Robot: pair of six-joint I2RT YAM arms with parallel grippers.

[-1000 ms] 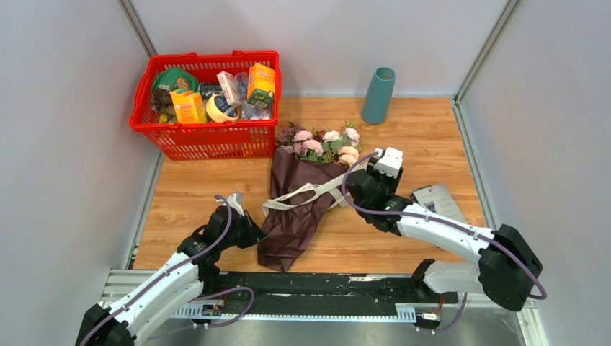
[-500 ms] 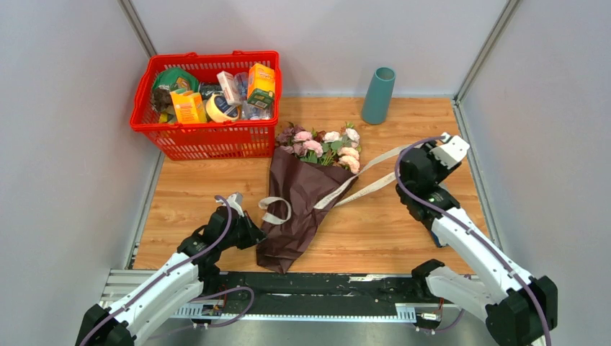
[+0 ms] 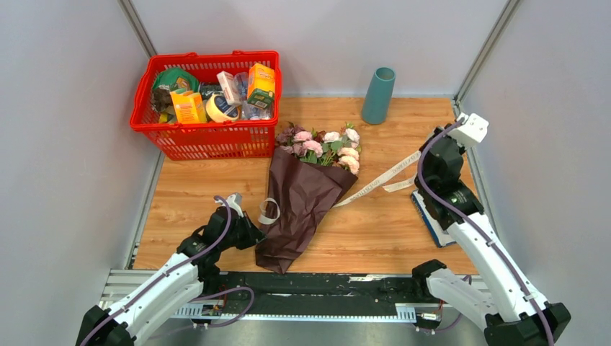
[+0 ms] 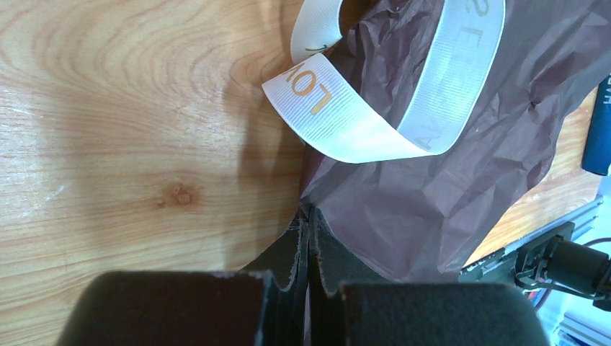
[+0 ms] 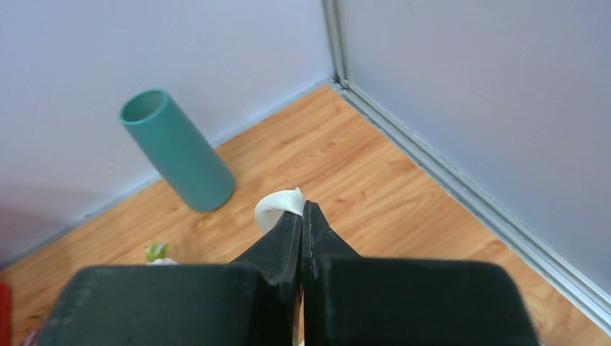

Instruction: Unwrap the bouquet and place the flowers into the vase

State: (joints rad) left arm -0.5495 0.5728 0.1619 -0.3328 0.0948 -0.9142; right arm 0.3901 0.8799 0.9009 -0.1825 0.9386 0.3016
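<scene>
Left tool [image 4: 308, 218] pinches the bouquet's paper [image 4: 432, 194]; right tool [image 5: 303, 207] is clamped on the ribbon [image 5: 275, 205].

1. A red basket [image 3: 209, 141], full of boxes and packets, stands well beyond the left gripper [image 3: 253, 236].
2. A dark flat packet [image 3: 424, 215] lies just on the near side of the right gripper [image 3: 425, 153], partly covered.
3. A wooden table [image 3: 389, 241] spreads beneath both.

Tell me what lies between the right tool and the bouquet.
The cream ribbon, pinched in the right tool, runs across bare table to the bouquet; the top external view shows it.
</scene>
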